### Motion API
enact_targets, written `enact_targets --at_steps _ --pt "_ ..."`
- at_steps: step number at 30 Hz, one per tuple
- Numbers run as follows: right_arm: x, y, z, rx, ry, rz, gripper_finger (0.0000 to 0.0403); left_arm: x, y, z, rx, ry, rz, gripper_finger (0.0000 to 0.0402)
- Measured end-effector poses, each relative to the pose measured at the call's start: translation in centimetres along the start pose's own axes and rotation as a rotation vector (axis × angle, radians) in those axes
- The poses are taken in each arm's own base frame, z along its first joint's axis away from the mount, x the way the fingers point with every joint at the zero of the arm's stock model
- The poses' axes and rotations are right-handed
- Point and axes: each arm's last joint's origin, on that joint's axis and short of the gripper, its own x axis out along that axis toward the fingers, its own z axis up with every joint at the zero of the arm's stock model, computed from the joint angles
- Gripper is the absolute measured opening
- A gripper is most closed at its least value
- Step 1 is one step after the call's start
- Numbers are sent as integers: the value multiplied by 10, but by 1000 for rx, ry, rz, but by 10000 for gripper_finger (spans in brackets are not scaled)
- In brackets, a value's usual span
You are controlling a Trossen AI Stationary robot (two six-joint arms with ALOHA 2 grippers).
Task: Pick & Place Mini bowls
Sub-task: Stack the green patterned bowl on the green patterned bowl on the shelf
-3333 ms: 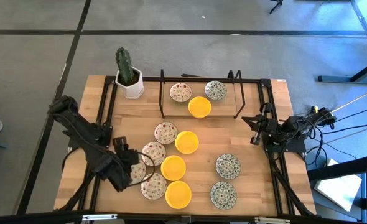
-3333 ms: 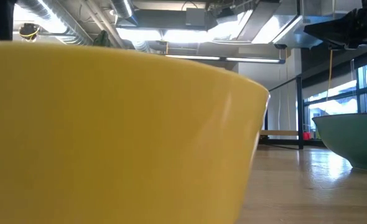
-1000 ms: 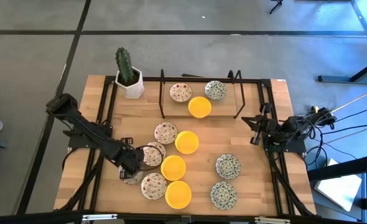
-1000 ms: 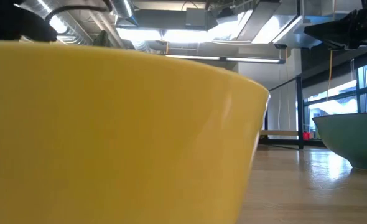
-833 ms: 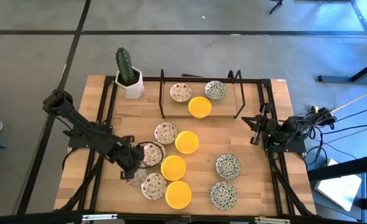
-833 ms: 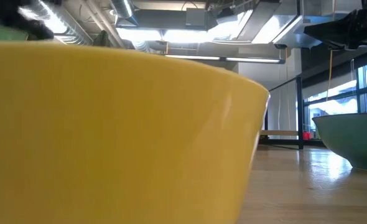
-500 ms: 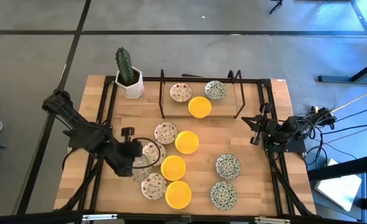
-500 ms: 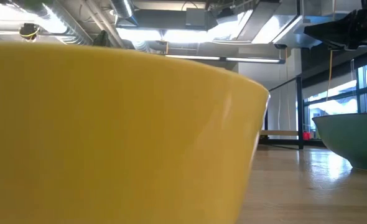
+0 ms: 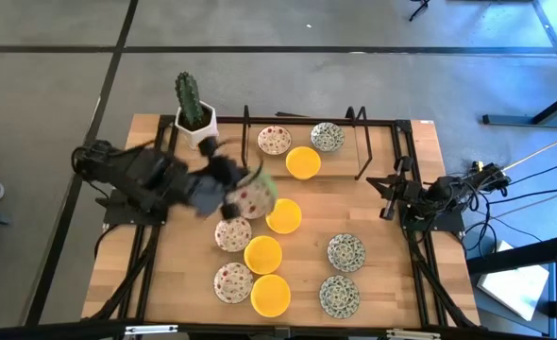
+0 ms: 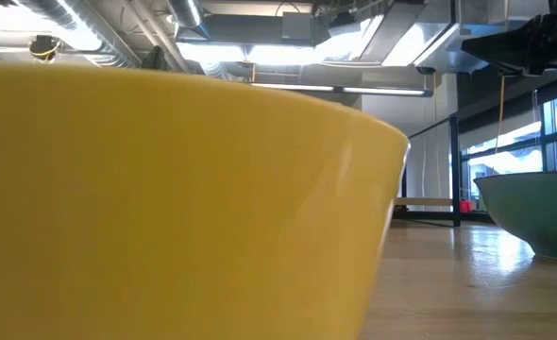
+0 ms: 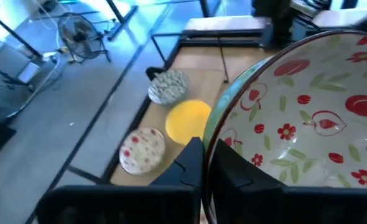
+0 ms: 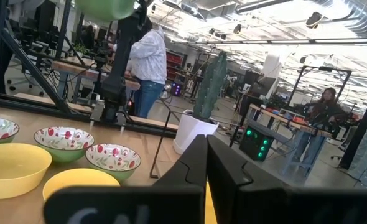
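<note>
Left arm: reaches from the table's left edge toward the middle, raised above the boards and blurred in the high view; the left gripper [image 9: 229,179] sits just left of the metal rack [image 9: 302,144], between the cactus pot [image 9: 196,127] and the loose bowls.
Left jaws: pinched onto the rim of the floral bowl [image 11: 308,118], one finger [image 11: 191,163] outside the rim and one inside.
Held bowl: cream inside with red flowers and green leaves, green outside; in the high view it shows at the gripper's right side [image 9: 252,192], tipped up on edge so that its open face looks back toward the wrist camera rather than upward. It is round, so it has no long axis; its rim plane stands steeply.
Right arm: folded at the table's right edge, the right gripper [image 9: 389,195] well apart from every bowl.
Right jaws: pressed together, nothing between them [image 12: 203,163].
Bowls in the rack: three at the far side, one floral [image 9: 274,141], one grey-green patterned [image 9: 327,136], one yellow [image 9: 303,161].
Bowls on the boards: yellow ones [image 9: 262,254] and floral ones [image 9: 232,234] in the near middle, two grey-green ones [image 9: 346,251] nearer the right.
Low view: a yellow bowl wall [image 10: 165,208] fills most of it.
</note>
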Motion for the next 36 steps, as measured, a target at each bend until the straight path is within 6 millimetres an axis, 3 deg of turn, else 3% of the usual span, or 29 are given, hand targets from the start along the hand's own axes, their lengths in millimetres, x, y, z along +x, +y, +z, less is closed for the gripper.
enact_targets --at_steps 6,12,19,27,31,36 --pt "0 0 0 0 0 1 10 52 44 42 -8 42 82 5" --pt "0 0 0 0 0 1 10 114 98 57 -36 127 71 5" --pt "0 0 0 -4 0 1 10 179 144 39 -12 266 10 5" --pt "0 0 0 -4 0 1 10 249 183 7 13 429 8 5" --pt "0 0 -1 -8 5 3 10 272 192 -11 3 510 -58 5" --pt "0 0 -1 -8 5 3 10 285 188 -22 80 583 -122 5"
